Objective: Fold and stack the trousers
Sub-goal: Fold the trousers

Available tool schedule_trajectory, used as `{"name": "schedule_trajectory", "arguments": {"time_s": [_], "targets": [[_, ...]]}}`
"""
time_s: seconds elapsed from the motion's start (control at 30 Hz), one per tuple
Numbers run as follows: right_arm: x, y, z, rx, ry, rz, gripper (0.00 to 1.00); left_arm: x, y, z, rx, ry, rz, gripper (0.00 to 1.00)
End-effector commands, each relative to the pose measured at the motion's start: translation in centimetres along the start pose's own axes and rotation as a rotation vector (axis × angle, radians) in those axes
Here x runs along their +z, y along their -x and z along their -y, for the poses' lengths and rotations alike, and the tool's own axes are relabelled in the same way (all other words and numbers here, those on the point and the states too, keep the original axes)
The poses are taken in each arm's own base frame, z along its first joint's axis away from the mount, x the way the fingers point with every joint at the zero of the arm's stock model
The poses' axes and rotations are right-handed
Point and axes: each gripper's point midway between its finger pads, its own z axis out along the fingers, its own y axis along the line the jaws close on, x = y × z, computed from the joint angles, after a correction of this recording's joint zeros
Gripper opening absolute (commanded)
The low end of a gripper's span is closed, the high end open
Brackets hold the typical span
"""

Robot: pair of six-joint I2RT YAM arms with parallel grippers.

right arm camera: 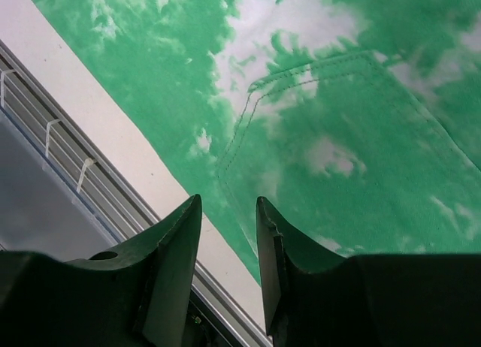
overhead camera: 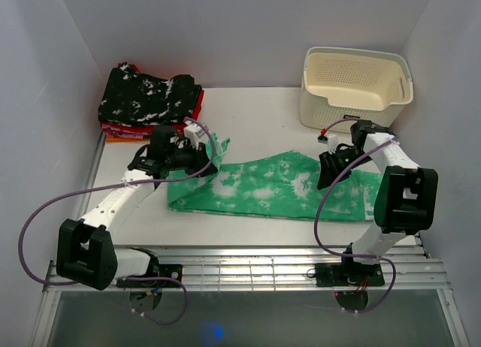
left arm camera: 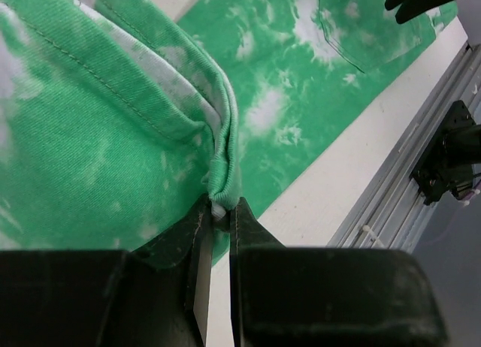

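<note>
Black fingers [left arm camera: 197, 245] of the left hand [left arm camera: 218, 218] fill the bottom of its wrist view, pressed together on a bunched, stitched edge of the trousers [overhead camera: 278, 185]; the green cloth rises from that pinch and drapes away ahead of the hand. From above, the garment lies as one long green-and-white band across the surface [overhead camera: 263, 118], running from the left hand to under the right hand [right arm camera: 228, 204]. The right hand hangs just over the far end of the band, its fingers spread with nothing between them, a stitched patch pocket [right arm camera: 331, 129] directly ahead of its tips.

By the look of it, the legs are already laid together lengthways (the band seems too narrow for two legs side by side, though the layers cannot be counted). The crosswise folds are not yet made: only the end in the left hand's pinch is lifted off the surface, and the rest lies flat.

Beyond the left hand, towards the back wall, a black speckled garment [overhead camera: 146, 95] sits folded on red and orange clothes [overhead camera: 198, 107]; that pile is the likely place for stacking, and the trousers are well apart from it. Beyond the right hand stands a cream basket [overhead camera: 353, 88].
</note>
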Motion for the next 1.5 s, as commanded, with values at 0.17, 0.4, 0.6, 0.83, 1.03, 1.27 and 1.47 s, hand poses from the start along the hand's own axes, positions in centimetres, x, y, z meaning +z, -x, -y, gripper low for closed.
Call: {"name": "schedule_trajectory", "arguments": {"time_s": [0.17,0.4,0.6,0.83,1.03,1.27,1.47], "targets": [[-0.7,-1.6,0.4,0.059,0.008,-0.013,0.41,7.4,-3.6,1.9,-0.004,-0.001,-0.084,0.0],[-1.0,-2.1,0.8,0.074,0.003,-0.012,0.41,10.3,-5.9,2.0,-0.076,-0.023,-0.142,0.0],[-0.7,-2.9,1.2,0.09,0.003,-0.03,0.41,10.8,-5.5,3.7,-0.043,-0.064,-0.129,0.0],[0.6,-4.2,1.8,0.144,0.001,-0.059,0.39,11.3,-4.8,5.8,-0.027,-0.094,-0.116,0.0],[1.0,-4.6,1.6,0.161,0.015,-0.063,0.38,13.2,-5.4,7.9,-0.017,-0.132,-0.13,0.0],[1.0,-4.6,1.6,0.161,0.015,-0.063,0.38,15.6,-7.2,8.1,-0.077,-0.133,-0.19,0.0],[0.9,-4.1,1.2,0.17,0.038,-0.048,0.39,16.7,-8.6,8.7,-0.103,-0.181,-0.256,0.27]]}}
